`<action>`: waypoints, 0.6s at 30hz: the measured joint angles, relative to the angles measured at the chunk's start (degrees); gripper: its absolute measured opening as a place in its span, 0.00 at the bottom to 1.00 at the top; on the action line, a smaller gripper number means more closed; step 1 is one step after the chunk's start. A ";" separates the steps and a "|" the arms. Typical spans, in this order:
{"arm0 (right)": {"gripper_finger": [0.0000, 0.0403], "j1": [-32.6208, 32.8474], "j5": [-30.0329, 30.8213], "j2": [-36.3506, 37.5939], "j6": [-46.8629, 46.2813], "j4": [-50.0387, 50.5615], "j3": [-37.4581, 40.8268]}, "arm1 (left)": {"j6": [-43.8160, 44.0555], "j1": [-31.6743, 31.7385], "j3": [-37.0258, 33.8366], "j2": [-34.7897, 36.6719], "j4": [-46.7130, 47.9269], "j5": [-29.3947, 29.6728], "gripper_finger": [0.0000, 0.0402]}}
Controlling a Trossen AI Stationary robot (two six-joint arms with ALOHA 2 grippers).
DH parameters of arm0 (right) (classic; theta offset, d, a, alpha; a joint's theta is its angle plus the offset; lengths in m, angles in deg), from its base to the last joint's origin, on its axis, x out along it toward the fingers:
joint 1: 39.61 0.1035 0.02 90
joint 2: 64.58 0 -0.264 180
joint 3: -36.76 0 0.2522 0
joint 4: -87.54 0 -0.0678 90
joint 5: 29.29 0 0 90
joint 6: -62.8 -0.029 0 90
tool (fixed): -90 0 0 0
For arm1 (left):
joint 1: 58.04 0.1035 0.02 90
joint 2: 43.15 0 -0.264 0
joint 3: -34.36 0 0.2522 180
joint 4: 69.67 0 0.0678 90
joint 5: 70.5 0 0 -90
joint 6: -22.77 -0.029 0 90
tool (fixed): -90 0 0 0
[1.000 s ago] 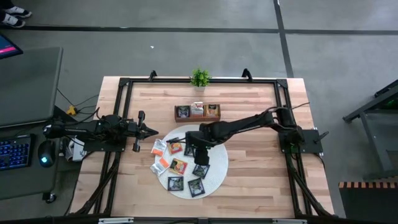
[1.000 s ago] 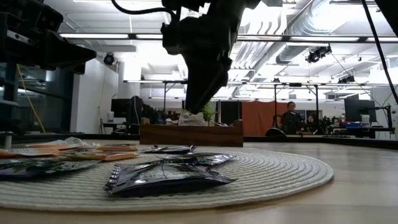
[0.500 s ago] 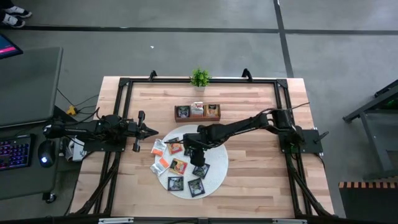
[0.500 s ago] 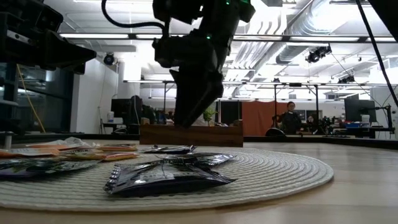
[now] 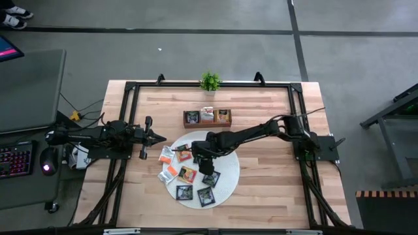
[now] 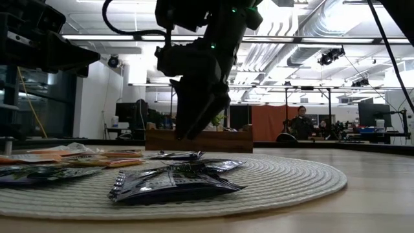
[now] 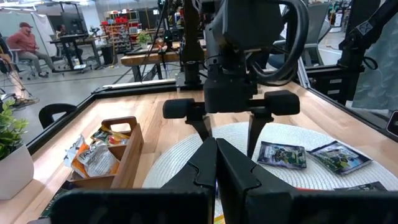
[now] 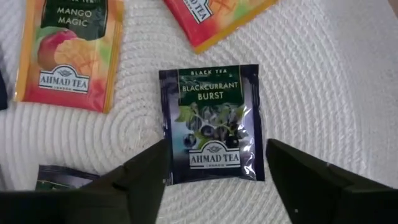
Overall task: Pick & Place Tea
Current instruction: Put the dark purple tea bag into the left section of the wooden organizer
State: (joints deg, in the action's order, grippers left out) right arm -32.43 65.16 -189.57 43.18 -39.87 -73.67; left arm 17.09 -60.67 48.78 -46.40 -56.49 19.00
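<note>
Black sachet, label "Blackcurrant Burst", lies flat on the round white woven mat at the mat's upper middle as seen from above. Right claw hangs directly over it, fingers spread wide, one on either side of the sachet; in the right wrist view neither finger touches the foil. Low view: the right claw points downward, tips above the mat surface, nothing held.

Other tea sachets on the mat: two orange mango ones beside the black one (one reads "Mango Magic"), further black ones toward the near edge, and a white-and-orange group spilling over the mat's left rim onto the wooden desk.

Brown wooden tray sits beyond the mat, near a small potted plant; each of its three compartments has sachets in it.

Left claw is parked at the desk's left side, well apart from the mat, fingers pressed together, empty.

Background, low view: a person stands far off in the room.
</note>
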 joint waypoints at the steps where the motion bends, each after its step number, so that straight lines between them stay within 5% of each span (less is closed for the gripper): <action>1: 0.68 0.03 0.25 0.00 0.00 -0.02 0.00 | -0.02 0.02 0.00 0.00 0.02 -0.02 0.00; 18: 0.74 1.57 5.54 -1.55 7.26 0.73 -0.02 | -0.01 0.00 0.00 -0.01 0.01 -0.02 0.00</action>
State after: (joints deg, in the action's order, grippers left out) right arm -30.86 70.70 -191.12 50.44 -39.14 -73.69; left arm 17.08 -60.67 48.78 -46.40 -56.48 18.98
